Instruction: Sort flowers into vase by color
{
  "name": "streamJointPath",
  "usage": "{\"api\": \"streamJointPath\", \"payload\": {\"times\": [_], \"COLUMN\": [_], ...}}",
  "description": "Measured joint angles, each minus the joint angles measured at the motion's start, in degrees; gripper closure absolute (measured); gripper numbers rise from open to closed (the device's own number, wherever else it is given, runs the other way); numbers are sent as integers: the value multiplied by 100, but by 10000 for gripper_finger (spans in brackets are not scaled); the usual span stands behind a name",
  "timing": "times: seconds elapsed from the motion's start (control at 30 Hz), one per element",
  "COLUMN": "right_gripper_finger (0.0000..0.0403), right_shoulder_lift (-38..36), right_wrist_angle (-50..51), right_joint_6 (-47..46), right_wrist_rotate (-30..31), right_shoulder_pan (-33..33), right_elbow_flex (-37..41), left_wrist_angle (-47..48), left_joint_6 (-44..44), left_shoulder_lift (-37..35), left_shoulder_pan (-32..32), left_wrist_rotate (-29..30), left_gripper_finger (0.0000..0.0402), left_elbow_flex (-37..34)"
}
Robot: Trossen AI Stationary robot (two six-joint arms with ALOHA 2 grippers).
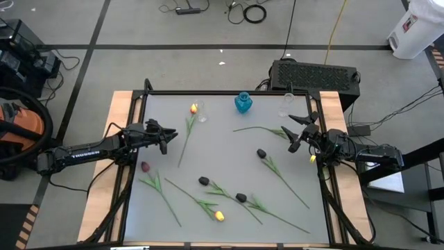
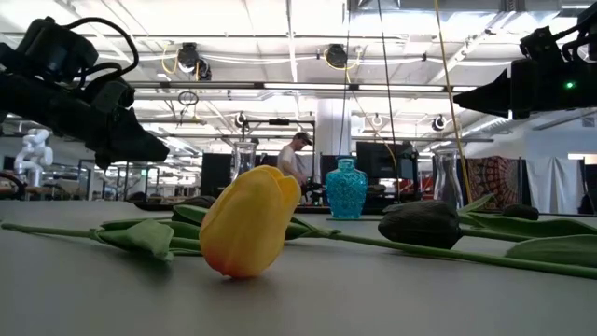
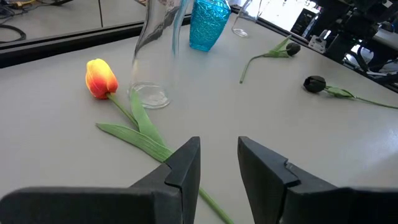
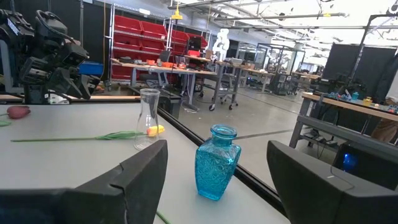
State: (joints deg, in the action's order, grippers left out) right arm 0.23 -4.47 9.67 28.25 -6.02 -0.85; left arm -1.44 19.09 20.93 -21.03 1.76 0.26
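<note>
Several tulips lie flat on the grey table (image 1: 229, 163). A yellow-orange tulip (image 1: 193, 108) lies at the far left beside a clear vase (image 1: 202, 112), and its stem (image 3: 143, 127) runs toward my left gripper (image 1: 168, 137). That gripper is open and hovers to the left of the stem. My right gripper (image 1: 292, 132) is wide open in the air by a black tulip (image 1: 286, 132). Another black tulip (image 1: 261, 153), a dark red one (image 1: 145, 167), two more black ones (image 1: 204, 180) (image 1: 241, 198) and a yellow one (image 1: 219, 216) lie nearer.
A blue glass vase (image 1: 243, 103) stands at the far middle, also in the right wrist view (image 4: 216, 163). A second clear vase (image 1: 288, 104) stands at the far right. A black box (image 1: 316, 73) sits behind the table. A person (image 2: 297, 159) stands in the room beyond.
</note>
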Motion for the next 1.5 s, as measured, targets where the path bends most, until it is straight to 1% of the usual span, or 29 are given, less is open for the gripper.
{"api": "streamJointPath", "payload": {"times": [1.23, 1.3, 1.43, 1.5], "right_gripper_finger": [135, 135, 135, 135], "right_shoulder_lift": [0, 0, 0, 0], "right_wrist_angle": [-20, -27, -95, -90], "right_joint_6": [-12, -233, -1508, -1919], "right_wrist_rotate": [35, 35, 23, -76], "right_shoulder_pan": [0, 2, 2, 2], "right_elbow_flex": [-1, 1, -1, 1], "left_wrist_angle": [-1, -1, 0, 1], "left_joint_6": [2, 0, 2, 1], "left_shoulder_lift": [-2, -2, 0, 0], "left_shoulder_pan": [1, 1, 0, 1], "left_wrist_rotate": [0, -1, 0, -1], "left_gripper_finger": [288, 288, 288, 288], "left_elbow_flex": [1, -1, 0, 0]}}
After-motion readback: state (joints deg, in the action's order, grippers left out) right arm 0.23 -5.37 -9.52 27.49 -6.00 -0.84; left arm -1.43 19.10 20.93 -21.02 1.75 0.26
